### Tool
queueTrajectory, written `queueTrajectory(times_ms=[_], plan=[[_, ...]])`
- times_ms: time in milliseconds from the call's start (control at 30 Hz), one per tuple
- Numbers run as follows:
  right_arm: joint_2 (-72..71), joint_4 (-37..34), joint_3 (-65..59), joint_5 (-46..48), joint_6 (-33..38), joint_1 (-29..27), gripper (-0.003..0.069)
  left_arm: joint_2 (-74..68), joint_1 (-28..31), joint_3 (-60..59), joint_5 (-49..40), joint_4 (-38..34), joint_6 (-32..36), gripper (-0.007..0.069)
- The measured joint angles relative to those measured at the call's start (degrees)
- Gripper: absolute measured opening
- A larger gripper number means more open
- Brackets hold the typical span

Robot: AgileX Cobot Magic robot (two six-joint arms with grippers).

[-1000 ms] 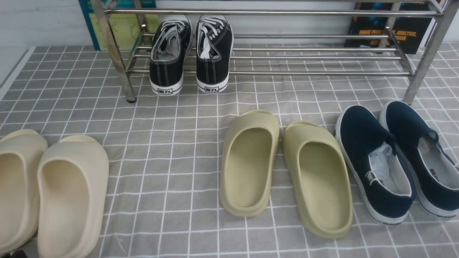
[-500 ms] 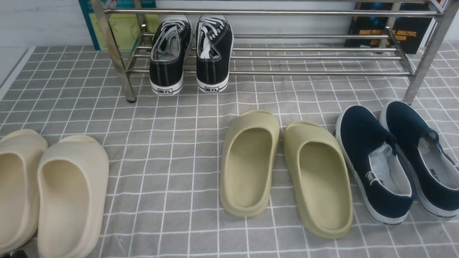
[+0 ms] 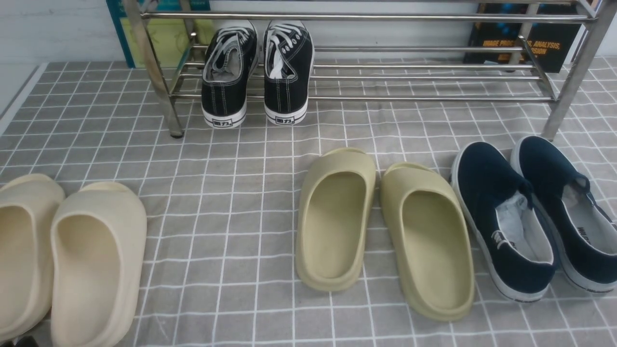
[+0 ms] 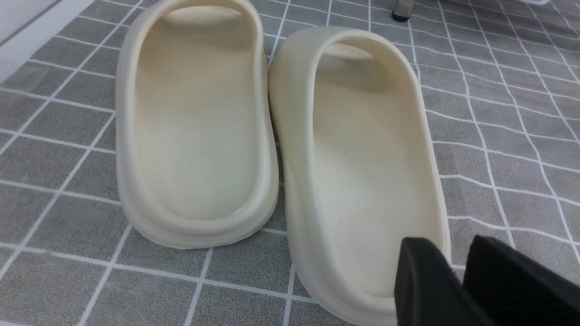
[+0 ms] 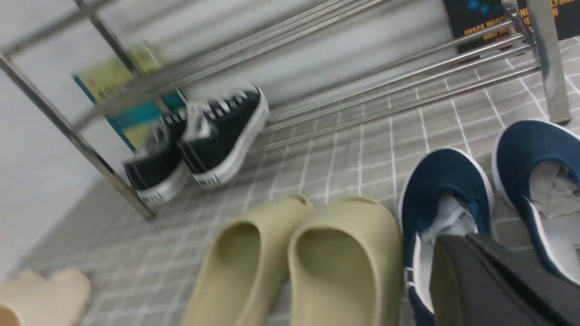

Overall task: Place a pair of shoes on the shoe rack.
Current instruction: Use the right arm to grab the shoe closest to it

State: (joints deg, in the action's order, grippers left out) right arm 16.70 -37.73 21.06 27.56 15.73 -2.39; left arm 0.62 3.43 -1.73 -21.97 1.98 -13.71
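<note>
Front view counts four pairs: two navy slip-on shoes (image 3: 487,183) on the checked cloth (image 3: 217,193) before the single shoe rack (image 3: 385,17), two olive slippers (image 3: 337,217), two cream slippers (image 3: 96,260), and two black sneakers (image 3: 226,91) on the rack. The left gripper (image 4: 448,244) has its jaws slightly parted and empty; the right gripper (image 5: 457,253) has its jaws pressed together.

1. The front view looks forward and down from the robot's side, across grey checked cloth (image 3: 231,231) to the shiny silver metal-tube shoe rack (image 3: 409,99).
2. The left wrist view sits low, close to two cream foam slippers (image 4: 353,149), seen near-left in the front view.
3. The right wrist view, tilted, looks past two dark navy canvas slip-on shoes (image 5: 442,176) and two olive foam slippers (image 5: 344,253) toward the rack; the front view shares these.
</note>
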Motion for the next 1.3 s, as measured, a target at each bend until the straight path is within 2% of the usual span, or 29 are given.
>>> queueTrajectory(times_ms=[33, 100, 133, 267, 367, 533, 567, 667, 800, 900, 1033, 1167, 1233, 1300], plan=[[0.8, 0.7, 1.3, 0.7, 0.0, 0.0, -0.0004, 0.0, 0.0, 0.0, 0.0, 0.0, 0.0, 0.0160], [12.1, 9.5, 9.8, 10.9, 0.5, 0.0, -0.0004, 0.0, 0.0, 0.0, 0.0, 0.0, 0.0, 0.0164], [12.9, 10.1, 11.1, 11.7, 0.5, 0.0, -0.0004, 0.0, 0.0, 0.0, 0.0, 0.0, 0.0, 0.0164], [30.3, 18.5, 22.7, 26.7, 0.7, 1.2, -0.0004, 0.0, 0.0, 0.0, 0.0, 0.0, 0.0, 0.0166], [36.9, 19.7, 26.6, 29.5, 0.7, 3.5, -0.0002, 0.0, 0.0, 0.0, 0.0, 0.0, 0.0, 0.0169], [52.8, 23.2, 34.4, 33.6, -0.6, 12.3, 0.0028, 0.0, 0.0, 0.0, 0.0, 0.0, 0.0, 0.0170], [53.8, 23.8, 34.6, 33.6, -0.9, 12.6, 0.0031, 0.0, 0.0, 0.0, 0.0, 0.0, 0.0, 0.0170], [61.8, 28.2, 38.6, 34.0, -4.6, 17.0, 0.0121, 0.0, 0.0, 0.0, 0.0, 0.0, 0.0, 0.0173], [69.1, 34.0, 41.4, 32.5, -9.1, 19.1, 0.0323, 0.0, 0.0, 0.0, 0.0, 0.0, 0.0, 0.0178], [72.6, 35.8, 41.6, 30.6, -10.4, 19.3, 0.0463, 0.0, 0.0, 0.0, 0.0, 0.0, 0.0, 0.0181], [76.2, 35.5, 41.6, 28.5, -10.8, 19.3, 0.0540, 0.0, 0.0, 0.0, 0.0, 0.0, 0.0, 0.0183], [79.4, 34.2, 41.7, 26.4, -10.8, 19.4, 0.0510, 0.0, 0.0, 0.0, 0.0, 0.0, 0.0, 0.0186], [80.7, 34.2, 41.7, 25.7, -10.8, 19.4, 0.0440, 0.0, 0.0, 0.0, 0.0, 0.0, 0.0, 0.0187], [81.4, 34.2, 41.7, 25.5, -10.8, 19.4, 0.0322, 0.0, 0.0, 0.0, 0.0, 0.0, 0.0, 0.0188]])
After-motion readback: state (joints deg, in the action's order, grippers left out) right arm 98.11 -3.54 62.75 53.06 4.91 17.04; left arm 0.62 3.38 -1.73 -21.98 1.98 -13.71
